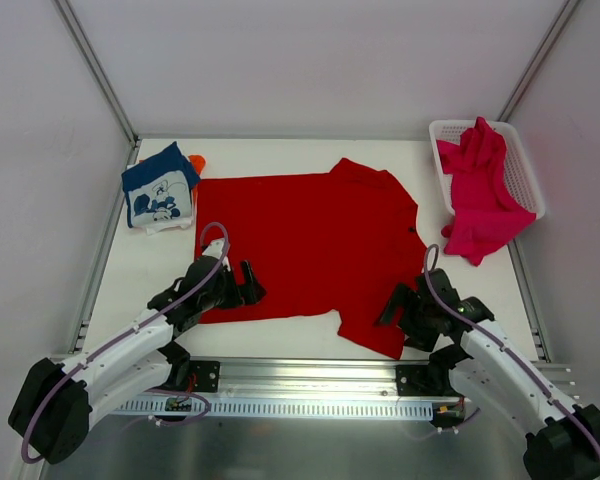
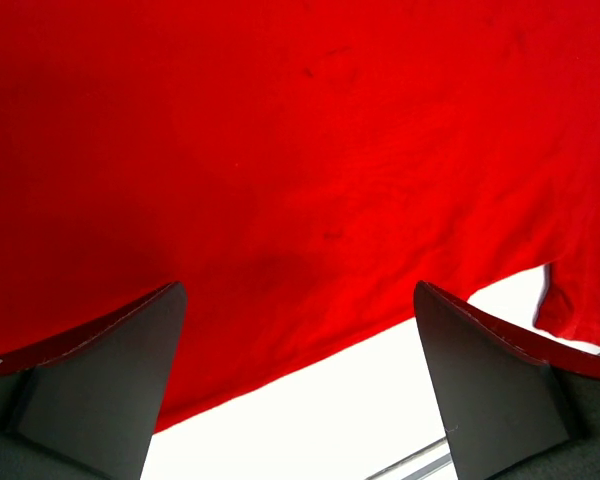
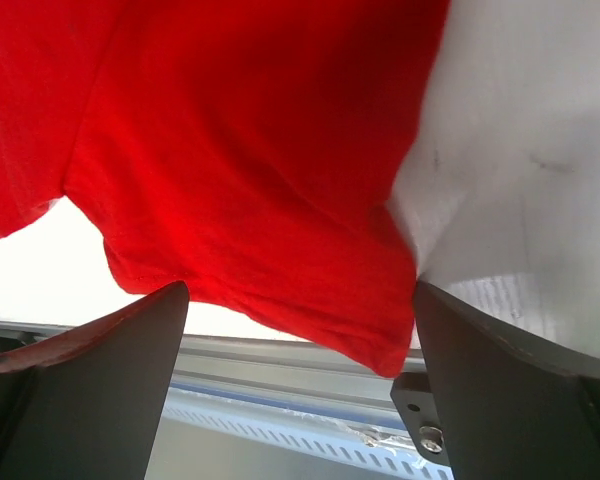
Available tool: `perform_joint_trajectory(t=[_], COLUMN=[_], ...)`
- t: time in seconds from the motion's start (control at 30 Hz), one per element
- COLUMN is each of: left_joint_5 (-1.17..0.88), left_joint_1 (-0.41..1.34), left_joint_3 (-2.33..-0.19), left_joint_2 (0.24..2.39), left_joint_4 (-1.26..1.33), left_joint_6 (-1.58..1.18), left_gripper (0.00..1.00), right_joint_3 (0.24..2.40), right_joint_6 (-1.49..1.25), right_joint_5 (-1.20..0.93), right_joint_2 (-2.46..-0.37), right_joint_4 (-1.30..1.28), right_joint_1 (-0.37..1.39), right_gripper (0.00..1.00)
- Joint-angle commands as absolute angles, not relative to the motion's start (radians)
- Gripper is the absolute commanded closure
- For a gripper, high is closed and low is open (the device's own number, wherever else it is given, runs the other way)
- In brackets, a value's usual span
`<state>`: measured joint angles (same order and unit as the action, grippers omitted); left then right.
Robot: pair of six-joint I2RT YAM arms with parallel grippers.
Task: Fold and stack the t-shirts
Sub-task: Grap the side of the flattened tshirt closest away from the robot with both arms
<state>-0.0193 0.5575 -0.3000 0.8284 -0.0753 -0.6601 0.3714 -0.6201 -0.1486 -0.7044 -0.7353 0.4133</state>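
A bright red t-shirt (image 1: pixel 310 240) lies spread flat in the middle of the white table. My left gripper (image 1: pixel 245 288) hovers open over its near left hem, with red cloth (image 2: pixel 280 150) and bare table between the fingers (image 2: pixel 100 390). Over the shirt's near right sleeve (image 3: pixel 260 180) my right gripper (image 1: pixel 400 312) is also open and holds nothing. A folded navy t-shirt with white cartoon print (image 1: pixel 160 190) sits at the back left, and an orange one (image 1: pixel 197 160) peeks out behind it. The magenta-pink t-shirt (image 1: pixel 480 195) hangs over the basket's near side.
A white mesh basket (image 1: pixel 528 175) stands at the back right corner. A metal rail (image 1: pixel 300 378) with the arm bases runs along the table's near edge and shows close under the sleeve as the rail (image 3: pixel 280 365) in the right wrist view. White walls enclose the table.
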Motion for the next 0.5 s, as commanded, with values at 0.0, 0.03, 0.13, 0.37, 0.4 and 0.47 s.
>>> perform_joint_trajectory(t=[0.0,0.03,0.13,0.37,0.4,0.47], left_joint_5=[-0.034,-0.034,-0.032,-0.026,-0.029,-0.032], left_joint_1=[0.566,0.566,0.566,0.566,0.566,0.566], left_joint_3=[-0.295,-0.295,-0.288,-0.287,-0.288,-0.293], left_joint_2=[0.845,0.847,0.842,0.842,0.845,0.848], left_joint_4=[-0.021,-0.021,-0.021,-0.021,-0.021,-0.021], left_joint_6=[-0.635,-0.634,-0.634,-0.637,-0.637,-0.638], left_gripper=[0.01,0.01,0.01,0.01,0.01,0.01], right_joint_3=[0.368,0.368,0.370,0.361,0.360,0.360], right_joint_6=[-0.695,-0.695,-0.696,-0.695,-0.696,-0.696], right_joint_5=[-0.118,-0.114,-0.092,-0.075,-0.074,-0.066], right_joint_2=[-0.774,-0.778,-0.759,-0.716,-0.710,-0.690], right_joint_4=[-0.643,-0.640,-0.646,-0.683,-0.686,-0.701], right_joint_1=[0.465,0.468,0.469,0.468,0.469,0.469], right_gripper=[0.01,0.01,0.02,0.19,0.22,0.41])
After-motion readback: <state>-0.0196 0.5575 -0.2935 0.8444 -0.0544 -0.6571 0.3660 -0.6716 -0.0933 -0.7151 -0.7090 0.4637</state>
